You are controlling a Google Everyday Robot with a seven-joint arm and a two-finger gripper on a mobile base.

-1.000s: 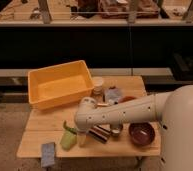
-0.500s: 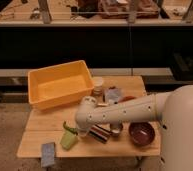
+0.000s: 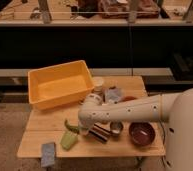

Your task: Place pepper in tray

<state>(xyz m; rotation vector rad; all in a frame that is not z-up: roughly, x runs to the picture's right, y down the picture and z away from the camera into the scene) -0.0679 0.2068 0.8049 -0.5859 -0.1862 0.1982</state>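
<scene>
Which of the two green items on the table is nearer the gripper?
The dark, slender curved pepper, right beside the gripper; the paler stubby green cup sits farther off.

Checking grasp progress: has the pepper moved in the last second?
Yes. The pepper has shifted slightly beside the green cup, with the gripper close by.

White arm stretches in from the right, and the tool (image 3: 83, 128) sits low over the wooden table (image 3: 40, 122), up against the slender curved dark green pepper (image 3: 70, 125); whether they touch, I can't tell. Just in front lies a stubby light green cup (image 3: 67, 140). The large yellow-orange plastic tray (image 3: 38, 100) waits behind, well apart. A dark red round bowl (image 3: 141, 134) sits to the right.
</scene>
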